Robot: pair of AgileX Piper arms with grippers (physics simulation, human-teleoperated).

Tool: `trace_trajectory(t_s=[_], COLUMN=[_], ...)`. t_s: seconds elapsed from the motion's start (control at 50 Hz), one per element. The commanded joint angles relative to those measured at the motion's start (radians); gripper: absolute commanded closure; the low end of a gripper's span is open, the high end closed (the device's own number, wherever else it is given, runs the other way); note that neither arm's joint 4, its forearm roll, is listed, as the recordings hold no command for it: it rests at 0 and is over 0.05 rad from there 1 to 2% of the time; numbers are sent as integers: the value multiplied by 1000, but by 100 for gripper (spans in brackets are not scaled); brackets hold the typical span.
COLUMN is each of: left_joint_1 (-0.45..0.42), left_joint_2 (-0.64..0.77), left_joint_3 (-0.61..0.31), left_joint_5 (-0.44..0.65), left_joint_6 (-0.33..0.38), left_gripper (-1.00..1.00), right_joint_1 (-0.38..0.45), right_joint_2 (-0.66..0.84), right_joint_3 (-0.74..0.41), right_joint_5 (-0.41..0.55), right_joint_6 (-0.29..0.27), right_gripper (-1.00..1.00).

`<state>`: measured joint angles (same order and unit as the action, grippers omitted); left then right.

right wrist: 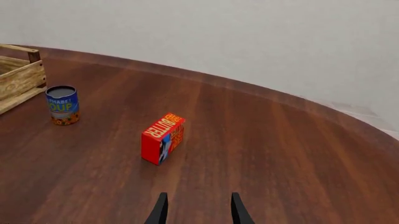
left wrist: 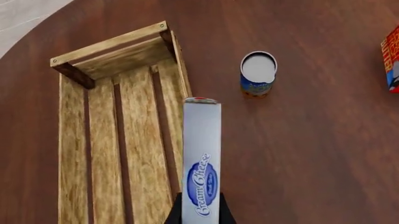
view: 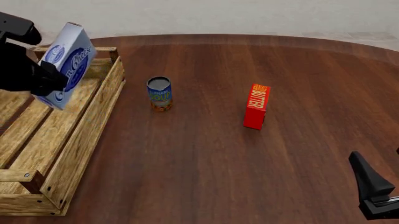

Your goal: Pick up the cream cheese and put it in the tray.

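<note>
You're carrying the cream cheese [view: 65, 65] in the left gripper [left wrist: 201, 215], jaws clamped on one end of the box, which sticks out ahead of them, tilted, lifted clear of everything. In the front view it's hanging over the tray [view: 84, 135], near the tray's far end and its inner side wall. In the left wrist view the box is lining up right along that side wall [left wrist: 182, 70], not yet clearly over the slats.

My read for placing it well:
- Shift further in over the slatted floor [left wrist: 140, 154] before lowering, or the free end is likely catching the wall top.
- Level the box some so the broad face is going down first; released as tilted as it is, it's likely tipping or leaning on the wall.
- Lower until it's nearly touching the slats, then release. Don't drop from height.
- Watch the corner post [left wrist: 74, 74] ahead of the jaws.

The tray is looking empty in every part visible; I'm seeing only bare slats.

The soup can [view: 160, 93] and butter box [view: 256, 106] are standing on the tabletop [view: 249, 177] outside the tray, off to the side of the left jaws, well apart from the drop path.

The right gripper [right wrist: 196, 210] is idling, jaws wide apart, holding nothing, butter box out ahead of them.
</note>
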<state>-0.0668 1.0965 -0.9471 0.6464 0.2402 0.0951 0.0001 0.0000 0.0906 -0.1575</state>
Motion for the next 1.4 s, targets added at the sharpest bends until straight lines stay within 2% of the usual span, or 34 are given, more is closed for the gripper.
trace_trajectory(t_s=[0.02, 0.4, 0.52, 0.58, 0.66, 0.72, 0.82, 0.96, 1.26, 1.34, 1.4], left_joint_1=[80, 199, 217, 247, 225, 249, 259, 276, 309, 301, 302], left_joint_2=[32, 116, 137, 167, 149, 174, 188, 226, 290, 299, 317], left_joint_3=[-51, 11, 29, 47, 56, 45, 51, 93, 117, 124, 134], left_joint_5=[-2, -73, -98, -127, -115, -126, -136, -187, -247, -265, -286], left_joint_6=[-14, 64, 69, 103, 83, 109, 112, 113, 117, 89, 93], left_gripper=[100, 100, 100, 100, 100, 100, 100, 100, 100, 100, 100], right_joint_1=[5, 3, 4, 4, 3, 5, 4, 5, 5, 4, 5], right_joint_2=[0, 0, 0, 0, 0, 0, 0, 0, 0, 0, 0], right_joint_3=[0, 0, 0, 0, 0, 0, 0, 0, 0, 0, 0], right_joint_5=[6, 6, 6, 6, 7, 8, 9, 12, 13, 15, 15], right_joint_6=[-13, -8, -9, -9, -9, -10, -10, -14, -16, -18, -19], right_gripper=[-100, -100, -100, -100, -100, -100, -100, -100, -100, -100, -100])
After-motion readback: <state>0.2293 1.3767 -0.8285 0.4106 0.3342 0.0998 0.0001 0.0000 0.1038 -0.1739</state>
